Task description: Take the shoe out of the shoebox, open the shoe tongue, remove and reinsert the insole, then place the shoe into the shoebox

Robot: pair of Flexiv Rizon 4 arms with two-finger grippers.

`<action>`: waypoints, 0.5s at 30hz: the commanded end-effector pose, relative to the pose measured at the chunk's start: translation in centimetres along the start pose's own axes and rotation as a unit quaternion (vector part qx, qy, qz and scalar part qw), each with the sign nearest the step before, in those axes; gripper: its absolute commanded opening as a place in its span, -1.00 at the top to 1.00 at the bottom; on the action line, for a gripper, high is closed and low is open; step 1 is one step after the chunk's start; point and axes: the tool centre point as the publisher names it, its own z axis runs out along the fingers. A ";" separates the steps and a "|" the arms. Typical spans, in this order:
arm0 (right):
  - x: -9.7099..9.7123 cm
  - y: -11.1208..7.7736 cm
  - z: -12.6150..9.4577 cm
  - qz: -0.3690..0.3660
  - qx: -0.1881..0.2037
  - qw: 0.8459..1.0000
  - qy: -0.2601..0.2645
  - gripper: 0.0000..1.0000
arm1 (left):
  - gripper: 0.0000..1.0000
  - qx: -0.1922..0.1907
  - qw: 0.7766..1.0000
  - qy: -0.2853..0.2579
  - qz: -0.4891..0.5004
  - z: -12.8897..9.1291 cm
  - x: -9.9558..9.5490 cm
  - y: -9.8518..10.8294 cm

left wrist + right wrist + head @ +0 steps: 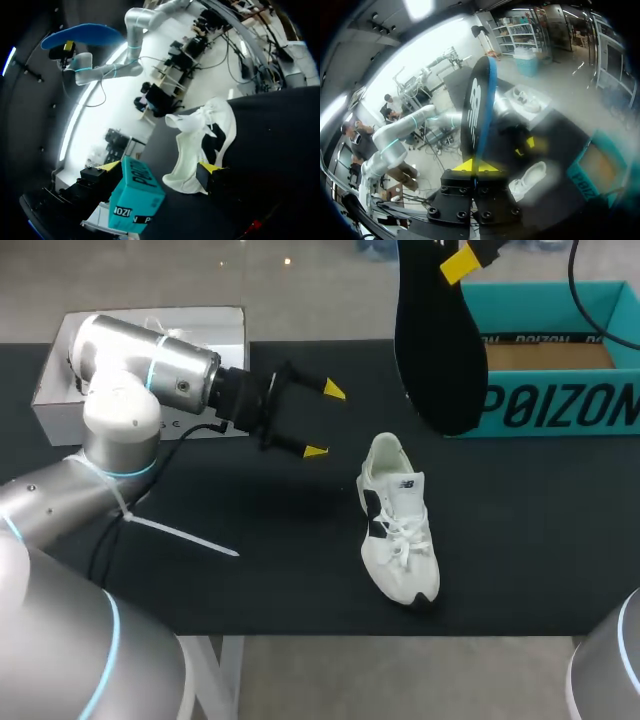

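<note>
Left arm (110,420): rounded silver-grey links, thin cyan light rings at the joints, one white joint cap; black cable (175,445) looped alongside, white cable tie (185,537) trailing. Left tool (325,420): black body, two slim black fingers, bright yellow tips. Right arm (131,37): matching silver links, cyan rings. Right tool (477,166): black block mount, round black screws, yellow triangular tips.

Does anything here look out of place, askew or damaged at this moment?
Only the dark oval insole: it is out of the white lace-up sneaker, held up in the air by the right gripper, near the teal cardboard shoebox. The sneaker stands on the black table, outside the box. Nothing looks spilled or damaged.
</note>
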 end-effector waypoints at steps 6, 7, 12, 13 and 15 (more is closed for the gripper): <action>-0.1 0.1 0.1 0.001 0.001 1.000 0.000 1.00 | -1.00 -0.029 0.993 -0.098 0.056 1.3 -1.6 -2.0; -0.1 0.1 0.1 0.001 0.001 1.000 0.000 1.00 | -1.00 -0.031 0.993 -0.100 0.059 1.6 -1.7 -2.0; -0.1 0.1 0.1 0.001 0.001 1.000 0.000 1.00 | -1.00 -0.033 0.990 -0.115 0.079 3.0 -2.8 -2.2; -0.1 0.1 0.1 0.001 0.001 1.000 0.000 1.00 | -1.00 -0.030 0.989 -0.114 0.084 3.3 -3.1 -2.3; -0.1 0.1 0.1 0.001 0.001 1.000 0.000 1.00 | -1.00 -0.032 0.988 -0.117 0.096 3.9 -3.8 -2.5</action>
